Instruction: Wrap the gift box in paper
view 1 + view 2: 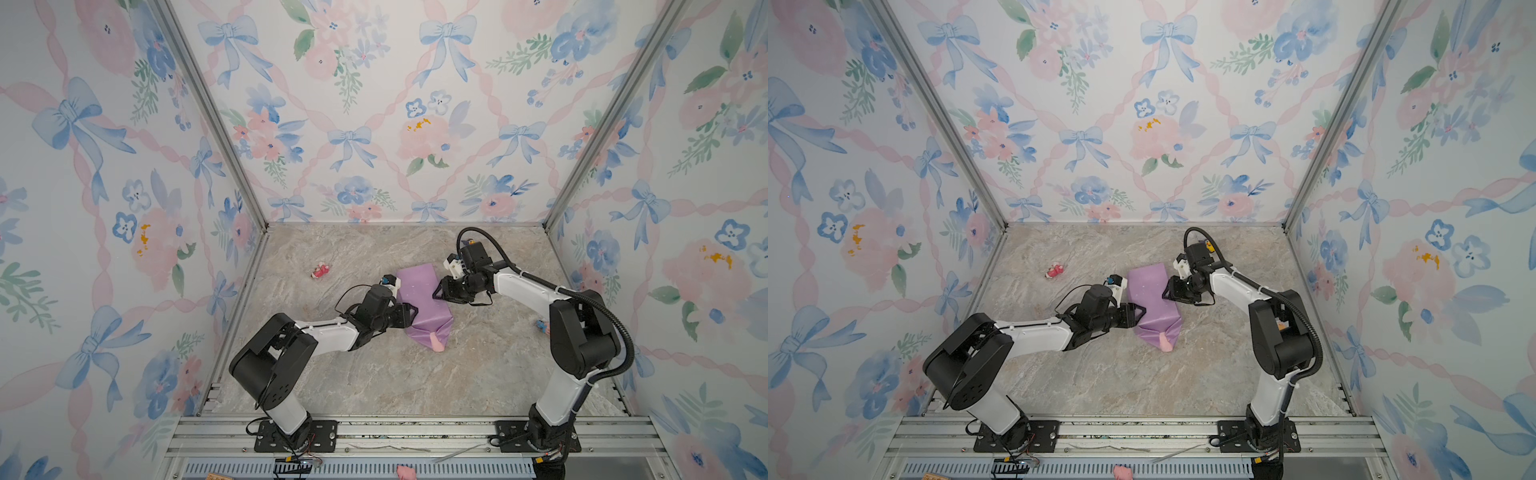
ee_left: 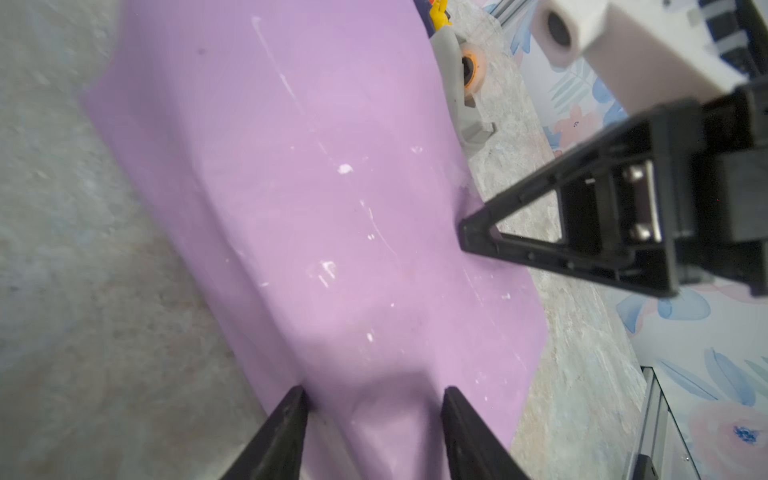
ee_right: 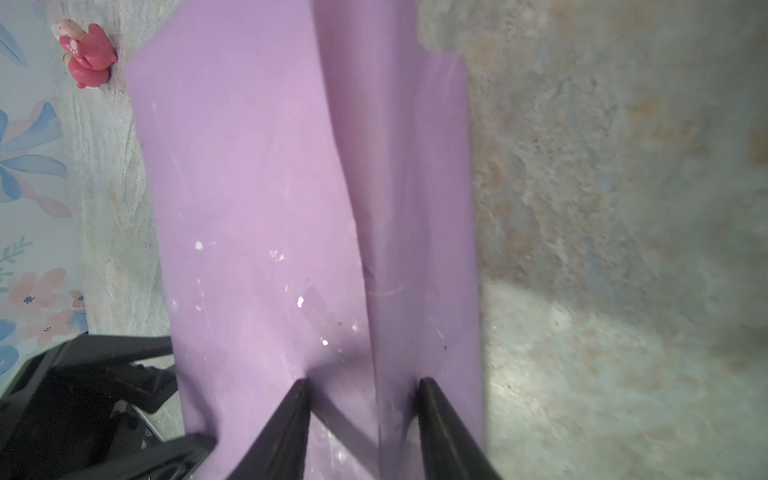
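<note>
Both pincers stand partly spread astride folds of the paper [image 1: 417,286]. Left gripper [image 1: 414,310] at its 9 o'clock edge, right gripper [image 1: 435,294] at 3 o'clock.

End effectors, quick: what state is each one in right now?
Left end effector: open over the paper, nothing clamped.
Right end effector: open, straddling a fold in the paper.

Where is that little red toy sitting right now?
In both top views the little red toy lies on the marble table, toward the back left. It is left of the purple paper and beyond the left gripper.
</note>
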Controlling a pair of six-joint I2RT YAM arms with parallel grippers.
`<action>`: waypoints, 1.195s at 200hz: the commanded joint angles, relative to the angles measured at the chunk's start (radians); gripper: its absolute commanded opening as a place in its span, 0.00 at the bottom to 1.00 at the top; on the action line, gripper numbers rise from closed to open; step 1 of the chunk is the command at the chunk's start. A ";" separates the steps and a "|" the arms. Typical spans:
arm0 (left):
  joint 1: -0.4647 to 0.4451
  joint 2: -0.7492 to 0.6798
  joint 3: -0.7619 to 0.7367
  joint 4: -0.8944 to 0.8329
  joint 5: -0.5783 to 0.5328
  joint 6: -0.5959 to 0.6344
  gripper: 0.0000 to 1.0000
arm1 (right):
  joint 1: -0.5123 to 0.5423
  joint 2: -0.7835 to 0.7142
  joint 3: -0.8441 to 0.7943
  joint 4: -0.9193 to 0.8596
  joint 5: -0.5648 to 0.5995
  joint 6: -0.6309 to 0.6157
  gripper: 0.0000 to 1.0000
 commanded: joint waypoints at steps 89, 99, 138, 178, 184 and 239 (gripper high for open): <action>-0.156 -0.430 -0.152 -0.162 -0.244 0.116 0.52 | 0.041 0.018 0.127 0.090 -0.089 0.010 0.50; -0.156 -0.442 -0.116 -0.214 -0.268 0.164 0.50 | 0.021 -0.041 0.092 0.103 -0.076 0.026 0.49; -0.141 -0.324 0.036 -0.277 -0.259 0.357 0.29 | -0.068 -0.312 -0.189 0.184 -0.056 0.149 0.47; -0.103 -0.090 0.181 -0.257 -0.158 0.388 0.21 | -0.072 -0.531 -0.526 0.250 -0.078 0.383 0.48; -0.098 -0.069 0.190 -0.256 -0.142 0.385 0.20 | -0.067 -0.559 -0.562 0.251 -0.075 0.413 0.48; -0.065 0.020 0.162 -0.214 -0.121 0.333 0.18 | 0.009 -0.727 -0.782 0.310 -0.017 0.664 0.51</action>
